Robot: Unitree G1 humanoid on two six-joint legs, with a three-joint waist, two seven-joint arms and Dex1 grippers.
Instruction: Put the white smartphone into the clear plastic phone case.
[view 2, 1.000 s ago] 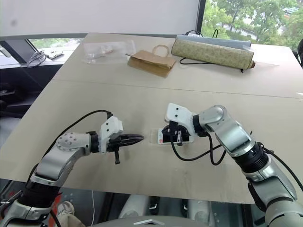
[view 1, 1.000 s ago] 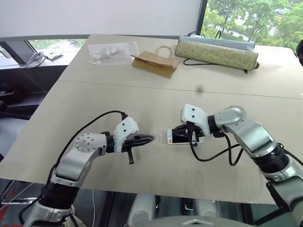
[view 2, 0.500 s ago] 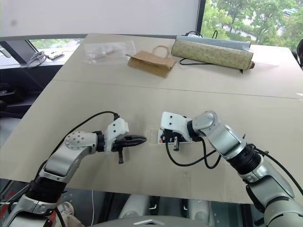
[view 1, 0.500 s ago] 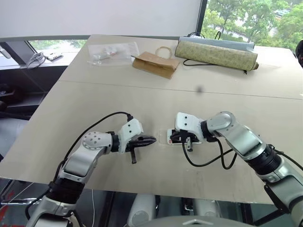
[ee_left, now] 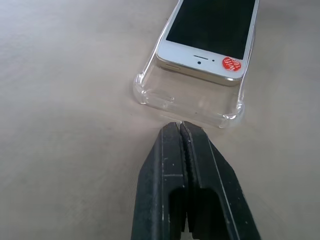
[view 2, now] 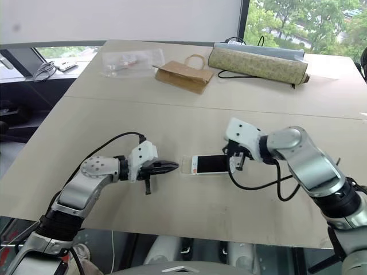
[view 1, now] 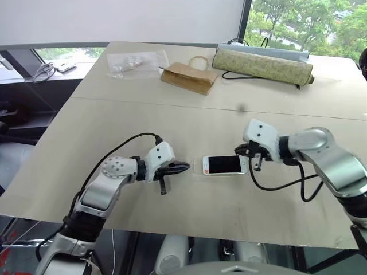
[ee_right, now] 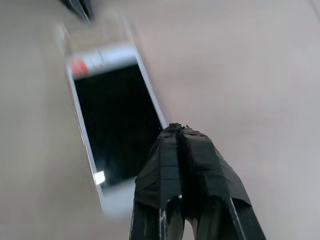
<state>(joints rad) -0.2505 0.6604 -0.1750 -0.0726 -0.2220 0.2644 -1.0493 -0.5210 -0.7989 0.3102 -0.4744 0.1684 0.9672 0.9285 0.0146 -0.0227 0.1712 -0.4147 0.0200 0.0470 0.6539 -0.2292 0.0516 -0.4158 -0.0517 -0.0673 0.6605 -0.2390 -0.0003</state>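
Note:
The white smartphone (view 1: 225, 164) lies screen up on the table, a red sticker at its left end. It rests partly inside the clear plastic phone case (ee_left: 190, 105), whose empty left end sticks out past the phone. My left gripper (view 1: 182, 168) is shut, its tips close to that open end of the case and pointing at it. My right gripper (view 1: 254, 163) is shut too, hovering just off the phone's right end with nothing in it. In the right wrist view the shut fingers (ee_right: 181, 155) hang by the phone's edge.
At the table's far side lie a brown paper bag (view 1: 188, 75), a crinkled clear plastic bag (view 1: 135, 61) and a long patterned roll (view 1: 262, 64) with a black cable. The table's front edge (view 1: 189, 229) runs close below both grippers.
My right gripper has swung right, off the phone, which now lies uncovered. The left gripper has hardly moved.

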